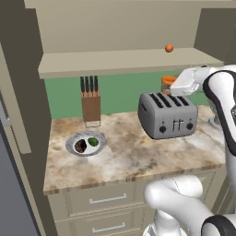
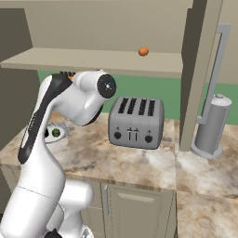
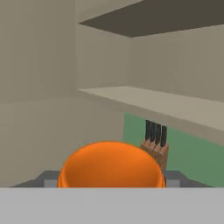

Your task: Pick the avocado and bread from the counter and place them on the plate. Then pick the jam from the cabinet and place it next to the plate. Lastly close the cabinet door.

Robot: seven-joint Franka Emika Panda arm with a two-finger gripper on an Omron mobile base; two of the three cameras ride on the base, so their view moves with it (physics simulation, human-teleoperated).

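A marbled beige-and-brown stone counter (image 1: 133, 156) with a smooth, faintly polished finish is seen. A boxy four-slot toaster (image 1: 168, 115) is rendered in brushed grey metal; a knife block (image 1: 91, 107) appears wooden and matt.

One plate (image 1: 73, 140), one toaster (image 1: 168, 113), one knife block (image 1: 91, 103), perhaps four knives (image 1: 89, 84), one orange ball (image 1: 169, 48)

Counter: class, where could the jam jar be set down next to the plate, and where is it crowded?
Bare counter lies between the plate and the toaster, and in front of both. Behind the plate is tighter: the knife block stands there.
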